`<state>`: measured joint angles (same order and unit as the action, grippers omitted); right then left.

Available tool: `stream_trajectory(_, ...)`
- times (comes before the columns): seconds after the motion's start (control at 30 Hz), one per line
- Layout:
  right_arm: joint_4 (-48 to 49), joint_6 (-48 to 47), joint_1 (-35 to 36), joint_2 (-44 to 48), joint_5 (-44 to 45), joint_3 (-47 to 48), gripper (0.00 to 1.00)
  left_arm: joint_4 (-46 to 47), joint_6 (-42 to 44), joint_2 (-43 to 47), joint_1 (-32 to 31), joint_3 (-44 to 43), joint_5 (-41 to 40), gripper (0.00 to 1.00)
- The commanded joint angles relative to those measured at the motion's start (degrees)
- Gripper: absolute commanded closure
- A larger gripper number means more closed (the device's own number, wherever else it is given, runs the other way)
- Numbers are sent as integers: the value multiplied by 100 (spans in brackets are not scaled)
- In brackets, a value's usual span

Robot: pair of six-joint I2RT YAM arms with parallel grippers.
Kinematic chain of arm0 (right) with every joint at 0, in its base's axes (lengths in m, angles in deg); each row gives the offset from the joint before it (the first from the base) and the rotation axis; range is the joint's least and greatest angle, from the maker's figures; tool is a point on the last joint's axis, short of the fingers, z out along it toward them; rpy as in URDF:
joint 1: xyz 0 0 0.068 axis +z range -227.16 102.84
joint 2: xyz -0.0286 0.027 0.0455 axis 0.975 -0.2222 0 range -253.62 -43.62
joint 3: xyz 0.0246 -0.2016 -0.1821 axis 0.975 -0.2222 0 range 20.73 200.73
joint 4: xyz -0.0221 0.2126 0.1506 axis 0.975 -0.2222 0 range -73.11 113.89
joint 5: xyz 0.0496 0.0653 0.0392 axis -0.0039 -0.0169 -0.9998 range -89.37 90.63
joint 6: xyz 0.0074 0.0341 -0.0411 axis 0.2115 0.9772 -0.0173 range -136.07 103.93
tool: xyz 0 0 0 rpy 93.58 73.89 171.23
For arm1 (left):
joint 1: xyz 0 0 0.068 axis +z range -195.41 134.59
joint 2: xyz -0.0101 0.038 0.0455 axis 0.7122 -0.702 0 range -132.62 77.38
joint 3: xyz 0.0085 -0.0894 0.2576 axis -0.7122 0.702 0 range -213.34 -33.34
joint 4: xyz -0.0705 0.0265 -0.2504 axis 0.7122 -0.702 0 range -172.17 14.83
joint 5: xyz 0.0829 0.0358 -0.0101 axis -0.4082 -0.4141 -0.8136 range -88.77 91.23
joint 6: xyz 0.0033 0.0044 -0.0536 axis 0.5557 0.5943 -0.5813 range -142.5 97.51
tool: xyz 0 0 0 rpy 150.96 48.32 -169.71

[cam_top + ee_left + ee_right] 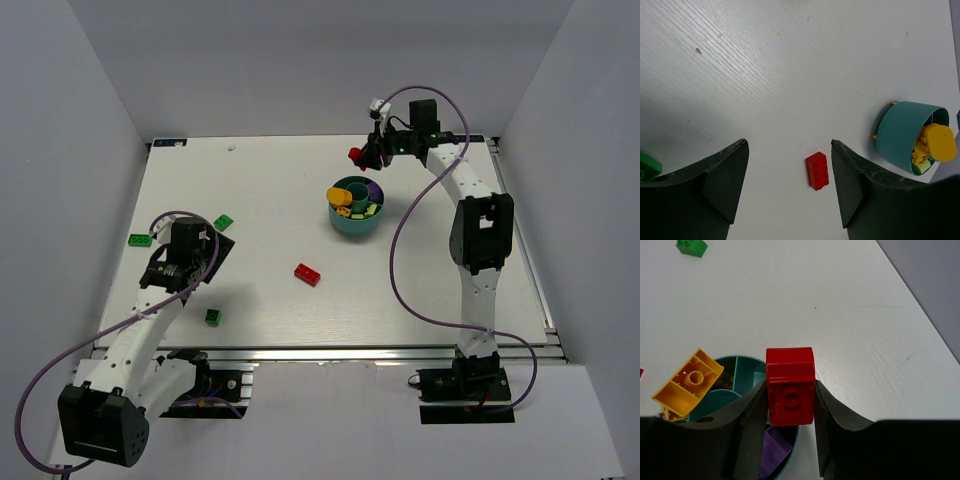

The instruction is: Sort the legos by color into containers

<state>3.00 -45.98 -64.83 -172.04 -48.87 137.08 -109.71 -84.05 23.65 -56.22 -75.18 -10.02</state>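
Right hand (790, 401): closed on a red brick (789, 386), clamped by its sides between both fingers. It is held above the teal dish (352, 228), over the dish's far rim; which compartment lies beneath cannot be told.

Dish: sits right of centre on the white surface (260, 180). A yellow brick (687, 385) lies tilted on top of the contents, and a purple brick (774, 447) sits in a wedge compartment.

Left hand (790, 145): open, nothing between the fingers, well above the surface's left part.

Loose on the surface:
- second red brick (307, 274), near the middle, ahead of the left hand's gap
- two green bricks (224, 222) (140, 240) beside the left hand
- dark green brick (213, 316) near the front edge
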Motion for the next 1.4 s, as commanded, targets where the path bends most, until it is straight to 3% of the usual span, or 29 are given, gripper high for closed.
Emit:
stream_trajectory(0.0, 375, 301, -30, -25, -385, -51, 99, -8, 21, -14, 26, -157, 35, 23)
stream_trajectory(1.1, 260, 284, 164, -227, -649, -377, 90, -8, 144, -225, 35, -228, 96, 23)
stream_trajectory(1.23, 278, 284, 164, -227, -588, -394, 77, -17, 135, -208, 35, -236, 96, 23)
stream_trajectory(1.37, 313, 284, 172, -192, -544, -421, 49, -26, 127, -172, 35, -219, 87, 23)
